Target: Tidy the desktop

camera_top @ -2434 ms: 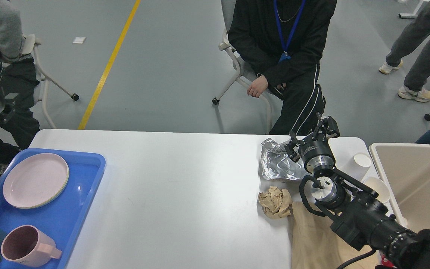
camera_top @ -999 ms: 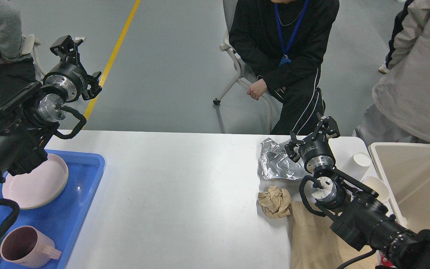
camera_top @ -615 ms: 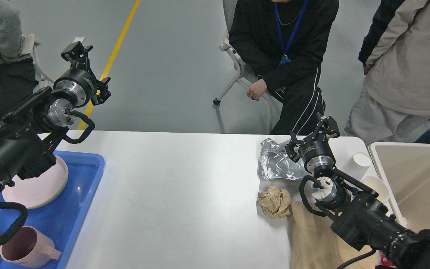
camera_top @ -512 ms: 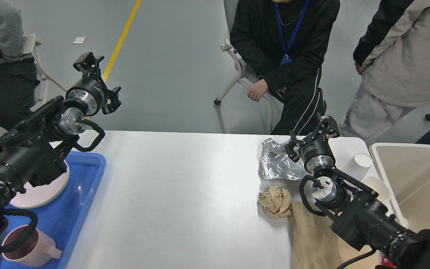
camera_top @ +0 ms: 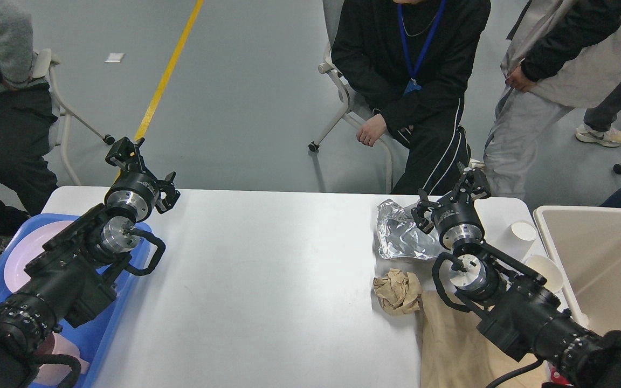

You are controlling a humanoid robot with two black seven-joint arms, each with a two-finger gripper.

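The white desktop point(camera_top: 267, 258) fills the lower part of the head view. My left gripper point(camera_top: 146, 170) hangs open and empty over its far left corner, just beyond the blue tray point(camera_top: 124, 302). My right gripper point(camera_top: 448, 196) stands open with nothing held at the far right, over the right edge of a crumpled silver foil sheet point(camera_top: 399, 234). A crumpled brown paper ball point(camera_top: 397, 291) lies in front of the foil. A flat tan paper sheet point(camera_top: 450, 339) lies under my right arm.
The tray holds a pink plate point(camera_top: 22, 256), partly hidden by my left arm. Two white paper cups point(camera_top: 521, 233) point(camera_top: 550, 269) stand beside a beige bin point(camera_top: 607, 258) at the right edge. A seated person point(camera_top: 407, 81) and a standing person point(camera_top: 547, 81) are behind the table.
My left arm swung in from the left and came down to the desktop's far left corner, now covering much of the tray. My right arm stayed still. A person walked in behind the table.
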